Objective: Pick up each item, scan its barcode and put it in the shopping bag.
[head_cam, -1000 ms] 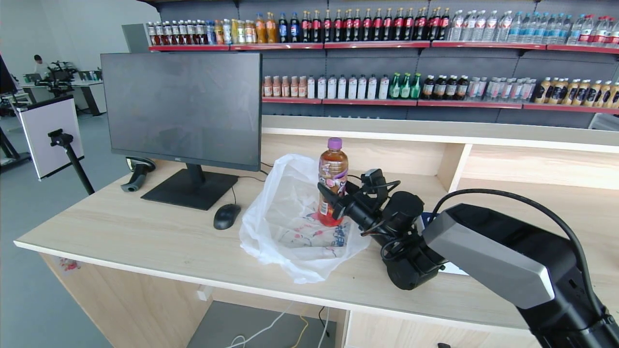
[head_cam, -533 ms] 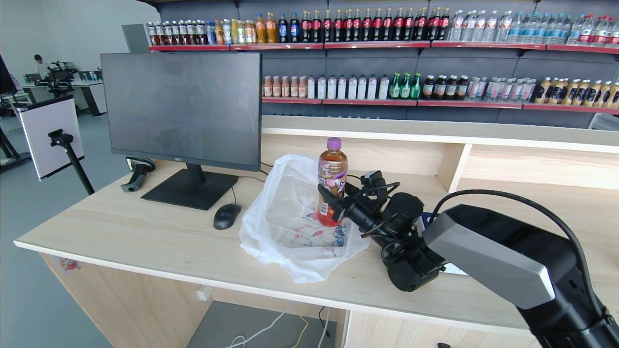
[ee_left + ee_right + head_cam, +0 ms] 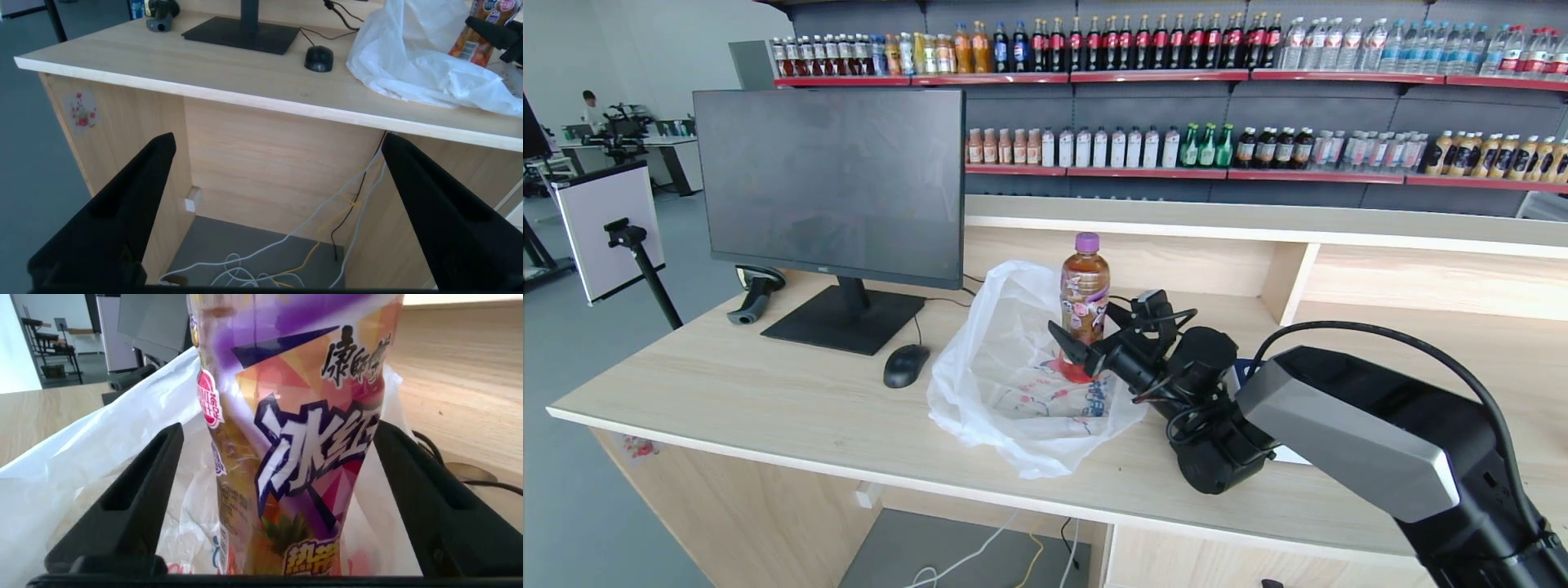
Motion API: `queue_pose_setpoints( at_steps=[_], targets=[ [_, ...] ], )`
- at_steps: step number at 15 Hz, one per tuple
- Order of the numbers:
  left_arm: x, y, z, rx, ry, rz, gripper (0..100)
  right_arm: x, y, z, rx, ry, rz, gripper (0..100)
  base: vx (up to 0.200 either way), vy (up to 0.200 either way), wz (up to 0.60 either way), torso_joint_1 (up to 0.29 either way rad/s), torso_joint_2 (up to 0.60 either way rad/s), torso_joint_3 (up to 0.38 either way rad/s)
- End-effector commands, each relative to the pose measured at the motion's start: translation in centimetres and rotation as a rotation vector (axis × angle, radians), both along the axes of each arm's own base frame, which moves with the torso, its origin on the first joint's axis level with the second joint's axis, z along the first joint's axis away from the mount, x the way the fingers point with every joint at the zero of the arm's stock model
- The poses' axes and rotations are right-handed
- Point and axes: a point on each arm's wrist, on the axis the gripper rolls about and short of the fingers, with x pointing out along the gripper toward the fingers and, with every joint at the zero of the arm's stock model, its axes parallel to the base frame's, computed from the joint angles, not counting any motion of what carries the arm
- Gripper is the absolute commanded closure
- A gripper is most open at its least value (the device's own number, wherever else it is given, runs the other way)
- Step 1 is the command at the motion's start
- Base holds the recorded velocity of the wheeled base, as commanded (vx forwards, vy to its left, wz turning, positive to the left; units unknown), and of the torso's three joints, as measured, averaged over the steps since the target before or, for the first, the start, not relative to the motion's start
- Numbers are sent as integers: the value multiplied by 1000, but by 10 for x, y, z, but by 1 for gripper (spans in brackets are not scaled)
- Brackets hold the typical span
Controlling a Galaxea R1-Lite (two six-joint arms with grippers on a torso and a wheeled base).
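A tea bottle (image 3: 1085, 286) with a purple cap stands upright in the mouth of the white plastic shopping bag (image 3: 1013, 367) on the wooden counter. My right gripper (image 3: 1082, 339) is open around the bottle's lower half. In the right wrist view the bottle (image 3: 294, 441) stands between the spread fingers (image 3: 139, 490) with a gap on each side, and the bag (image 3: 90, 457) lies behind it. My left gripper (image 3: 278, 143) is open and holds nothing, low in front of the counter's front edge (image 3: 245, 94). The left wrist view also shows the bag (image 3: 409, 49) on the counter top.
A monitor (image 3: 829, 184) stands at the back left, with a mouse (image 3: 905, 364) beside the bag and a barcode scanner (image 3: 756, 294) at the far left. A raised ledge (image 3: 1258, 220) runs behind the counter. Shelves of drinks (image 3: 1176, 49) line the wall.
My right gripper has opened: its near finger swung left off the bottle. The bottle stays upright in the bag.
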Motion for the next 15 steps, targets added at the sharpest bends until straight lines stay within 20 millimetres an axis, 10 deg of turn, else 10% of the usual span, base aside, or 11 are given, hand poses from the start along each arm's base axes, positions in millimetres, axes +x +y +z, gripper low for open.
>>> queue_pose_setpoints(
  at_steps=[1, 15],
  targets=[
    [0, 0, 0, 0, 0, -1, 0, -1, 1, 2, 5, -2, 4, 0, 0, 0, 0, 0, 0, 0],
    [0, 0, 0, 0, 0, 1, 0, -6, -2, 23, 7, -44, -3, 0, 0, 0, 0, 0, 0, 0]
  ],
)
